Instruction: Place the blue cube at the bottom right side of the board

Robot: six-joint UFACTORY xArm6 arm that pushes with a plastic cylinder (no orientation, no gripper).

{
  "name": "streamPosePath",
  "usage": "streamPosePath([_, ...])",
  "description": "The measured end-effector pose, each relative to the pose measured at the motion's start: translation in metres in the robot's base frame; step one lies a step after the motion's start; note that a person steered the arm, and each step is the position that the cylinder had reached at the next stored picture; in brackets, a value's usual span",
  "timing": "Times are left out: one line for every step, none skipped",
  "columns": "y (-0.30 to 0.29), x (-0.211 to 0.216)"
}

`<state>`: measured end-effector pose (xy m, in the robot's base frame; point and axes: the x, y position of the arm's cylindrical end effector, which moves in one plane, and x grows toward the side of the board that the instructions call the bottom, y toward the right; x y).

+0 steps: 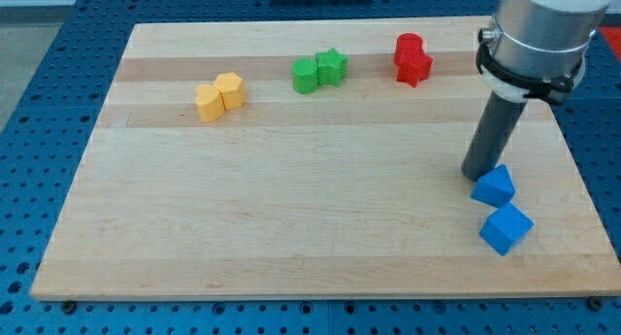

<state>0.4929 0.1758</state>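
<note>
A blue cube (pixel 506 228) lies near the board's bottom right corner. A second blue block (pixel 494 186), more wedge-like in shape, lies just above it, nearly touching it. My tip (pixel 476 174) rests on the board right at the upper left edge of this second blue block, so the cube is below and to the right of the tip. The rod rises from there toward the view's top right.
Two yellow blocks (pixel 219 95) sit together at the upper left. A green block (pixel 307 75) and a green star (pixel 332 66) sit at the upper middle. Two red blocks (pixel 411 59) stand at the upper right. The wooden board (pixel 291 209) lies on a blue perforated table.
</note>
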Motion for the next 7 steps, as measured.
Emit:
streamPosePath([0.000,0.011])
streamPosePath([0.000,0.011])
streamPosePath([-0.001,-0.011])
streamPosePath([-0.026,-0.014])
streamPosePath([-0.027,0.023])
streamPosePath([-0.030,0.054])
streamPosePath([-0.033,0.063])
